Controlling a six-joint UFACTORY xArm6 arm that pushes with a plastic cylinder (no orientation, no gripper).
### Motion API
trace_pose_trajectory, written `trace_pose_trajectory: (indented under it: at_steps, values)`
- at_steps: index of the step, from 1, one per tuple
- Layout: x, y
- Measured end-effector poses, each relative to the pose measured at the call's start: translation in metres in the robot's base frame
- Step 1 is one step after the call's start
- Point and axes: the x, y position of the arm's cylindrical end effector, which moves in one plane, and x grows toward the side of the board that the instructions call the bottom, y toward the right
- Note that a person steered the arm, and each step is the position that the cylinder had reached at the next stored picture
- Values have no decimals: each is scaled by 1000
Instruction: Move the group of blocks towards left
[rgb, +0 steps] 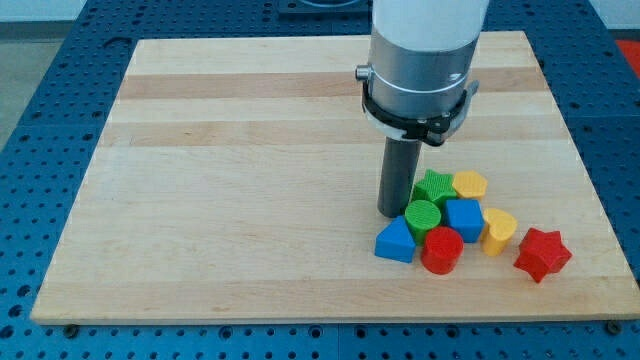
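The group of blocks is found low on the view's right part of the wooden table (250, 200): green star (436, 186), yellow block (469, 184), green cylinder (423, 217), blue cube (464, 219), blue triangular block (396, 241), red cylinder (442, 250) and yellow heart-like block (498, 229) are packed touching or nearly so. A red star (541, 253) is set slightly apart at the view's right.

My tip (393, 214) is seen on the view's left edge of the cluster, just beside the green star and green cylinder. No fingers are fitted, only a rod, so no spread or pinch can be reported.

Judgement: a push towards the left cannot be made from this side. The tip would best be carried round the cluster to its right flank, beyond the red star, without blocks being nudged. A slow sweep through the cluster's middle line is advised; off-centre contact would likely scatter the outer pieces.

Contact between tip and green blocks cannot be settled. The yellow shapes are easy to make out. The arm's upper part is cut off at the view's top.
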Motion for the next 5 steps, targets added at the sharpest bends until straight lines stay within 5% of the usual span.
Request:
trace_pose_trajectory:
  at_steps: [3, 5]
  values:
    - [-1, -2]
    - [-115, 11]
